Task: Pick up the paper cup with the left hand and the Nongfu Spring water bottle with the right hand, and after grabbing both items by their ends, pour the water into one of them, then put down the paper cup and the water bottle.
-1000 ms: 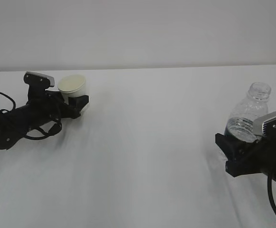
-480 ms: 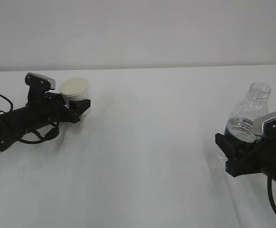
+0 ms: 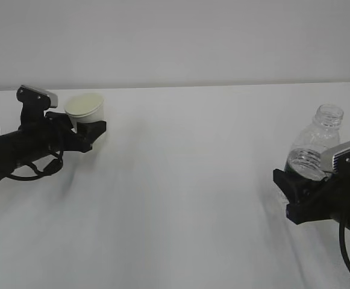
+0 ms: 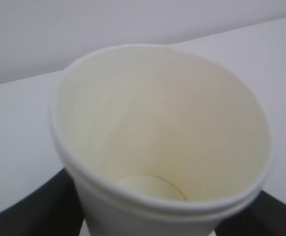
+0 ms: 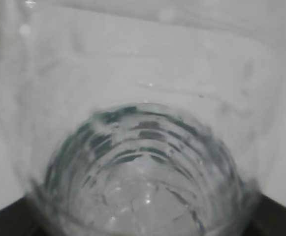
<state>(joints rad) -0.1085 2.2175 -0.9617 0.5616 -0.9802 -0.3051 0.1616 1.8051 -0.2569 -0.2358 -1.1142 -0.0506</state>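
Our left hand w/ fingers clasping the cup has slid toward the bench's left edge; right hand grips the bottle, unmoved — no pour yet.

On the table, the left hand lies far to the left and toward the back, reaching rightward, with the paper cup seated between its fingers and rising above them, its mouth tilted toward the front. Well apart from it, at the right edge and nearer the front, the right hand reaches leftward with the Nongfu Spring water bottle standing upright between its fingers, neck uppermost. The wall runs behind the table's far edge, and a broad stretch of tabletop lies between the two hands.
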